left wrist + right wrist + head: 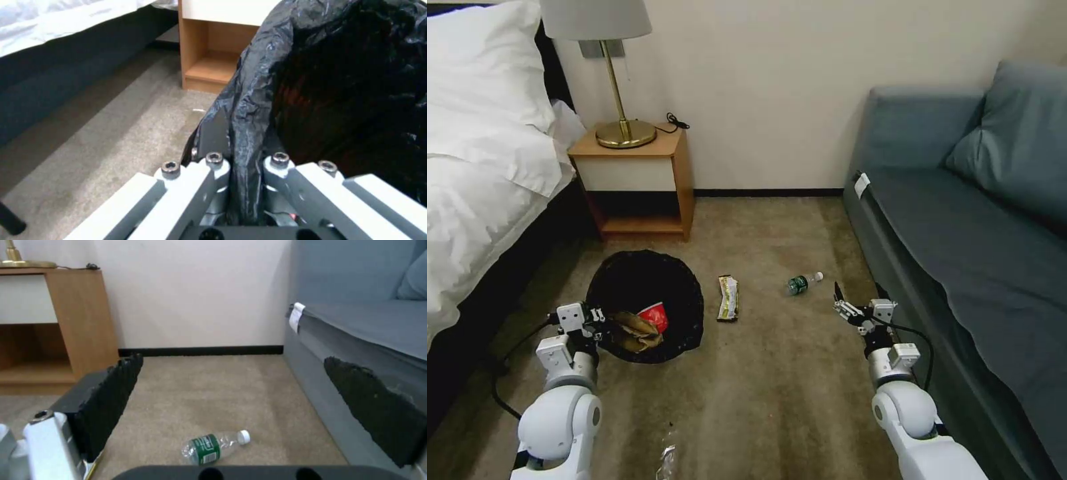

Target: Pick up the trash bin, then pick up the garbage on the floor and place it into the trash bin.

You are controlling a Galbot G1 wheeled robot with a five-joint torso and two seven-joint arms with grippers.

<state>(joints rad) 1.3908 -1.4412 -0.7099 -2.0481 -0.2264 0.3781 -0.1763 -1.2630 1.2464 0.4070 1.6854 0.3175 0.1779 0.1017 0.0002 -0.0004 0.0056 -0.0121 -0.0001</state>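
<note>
Left gripper [599,319] clamped on trash bin [627,273] rim, cup [654,315] and paper [634,331] inside; right gripper [857,293] wide open, empty; wrapper [728,298], bottle [804,283] remain: 2 of 4 binned.

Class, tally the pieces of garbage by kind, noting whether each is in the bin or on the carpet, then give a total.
Paper cup, in the trash bin: 1
Crumpled brown paper, in bin: 1
Snack wrapper, on carpet: 1
Plastic bottle, on carpet: 1
Total: 4
</note>
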